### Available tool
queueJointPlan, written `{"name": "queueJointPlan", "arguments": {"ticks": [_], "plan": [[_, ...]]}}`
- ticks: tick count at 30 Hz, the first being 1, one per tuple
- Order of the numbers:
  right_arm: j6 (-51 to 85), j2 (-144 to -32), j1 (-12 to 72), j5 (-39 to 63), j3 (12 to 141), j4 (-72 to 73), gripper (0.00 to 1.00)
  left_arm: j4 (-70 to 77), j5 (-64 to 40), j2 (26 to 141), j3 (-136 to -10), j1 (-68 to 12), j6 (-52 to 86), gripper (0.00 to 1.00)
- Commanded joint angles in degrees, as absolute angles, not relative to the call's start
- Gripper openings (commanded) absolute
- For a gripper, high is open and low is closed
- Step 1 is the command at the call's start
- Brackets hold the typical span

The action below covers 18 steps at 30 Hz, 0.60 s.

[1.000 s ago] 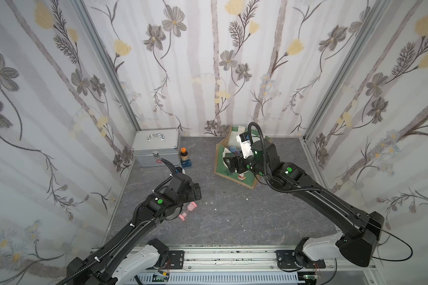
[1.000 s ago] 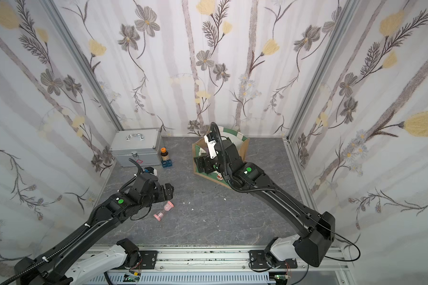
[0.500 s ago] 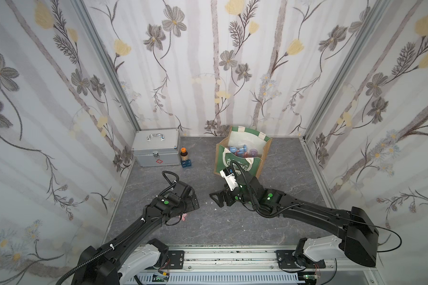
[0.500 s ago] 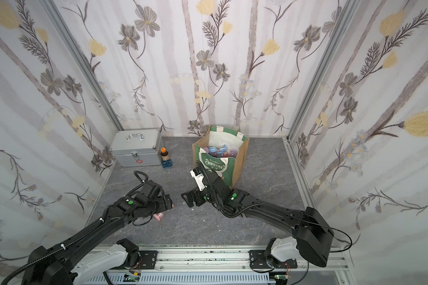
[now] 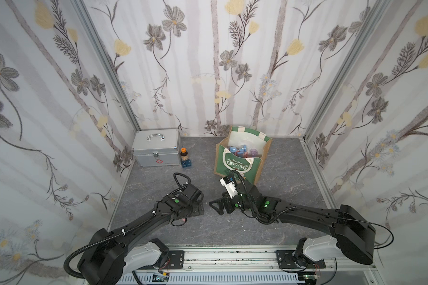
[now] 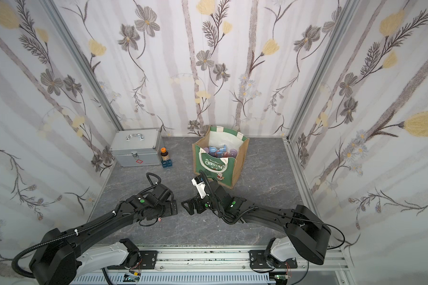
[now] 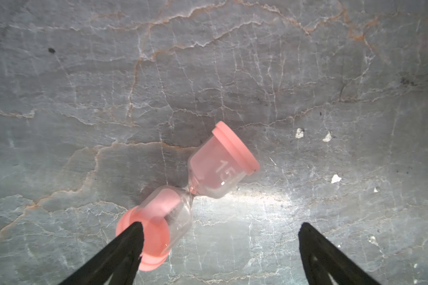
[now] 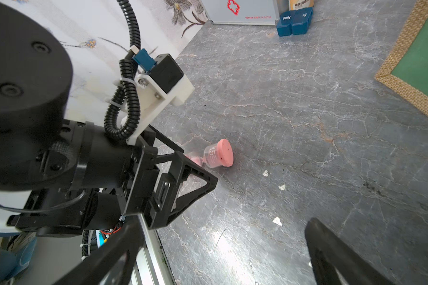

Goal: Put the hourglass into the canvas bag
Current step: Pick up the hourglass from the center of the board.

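- Your hourglass (image 7: 181, 202) is lying on its side on the table (image 7: 282, 74), right under the left gripper (image 7: 220, 224), so the left arm is sitting nearest to it.
- The left gripper is standing wide and gripping nothing. In the left wrist view one finger (image 7: 124, 246) is overlapping the hourglass's near pink cap, and I cannot tell whether it is touching.
- The long axis is running slantwise to the line between the two fingers. It is neither square across the gap nor straight along it. The far cap is pointing away ahead of the gripper, and the neck is lying ahead of the fingertips, off toward the overlapping finger.
- By my judgement you are needing to turn the wrist and shift toward the neck before closing, or the round glass is likely to be rolling out.
- The right gripper (image 8: 223, 222) is also spread wide and empty, hanging near the hourglass and facing it from the bag's side.
- The canvas bag (image 5: 237, 164) is standing upright at the back of the table, well apart from the hourglass, with blue and purple things already showing inside.
- Readable writing: "15" in white on the hourglass bulb, and "CHRISTMAS" in white on the bag's green front.
- The silver case (image 5: 156, 148) is showing a red cross mark. The print beside the mark, on the bottle (image 5: 182, 154) and on the blue boxes (image 8: 294, 21) is too small to read.
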<state>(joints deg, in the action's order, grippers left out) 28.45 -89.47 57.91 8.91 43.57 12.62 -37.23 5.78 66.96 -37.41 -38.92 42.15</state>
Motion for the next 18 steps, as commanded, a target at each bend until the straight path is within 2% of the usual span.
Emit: {"name": "queueJointPlan", "arguments": {"ticks": [1,6,15,18], "plan": [[29.15,-90.06,57.92,9.07,43.17,16.35,1.00,-40.18,8.69,69.03,-37.92,-40.60,43.74,1.00],[29.28,-89.57,57.82,8.54,41.30,16.44,1.00,-40.91,9.83,70.86,-37.94,-41.65,44.30,0.98],[29.24,-88.85,57.61,7.29,40.28,15.34,1.00,-37.46,4.98,71.97,-35.05,-42.11,45.70,0.76],[29.17,-89.07,57.39,7.37,40.38,15.26,1.00,-37.47,4.03,74.06,-34.88,-42.88,46.10,0.71]]}}
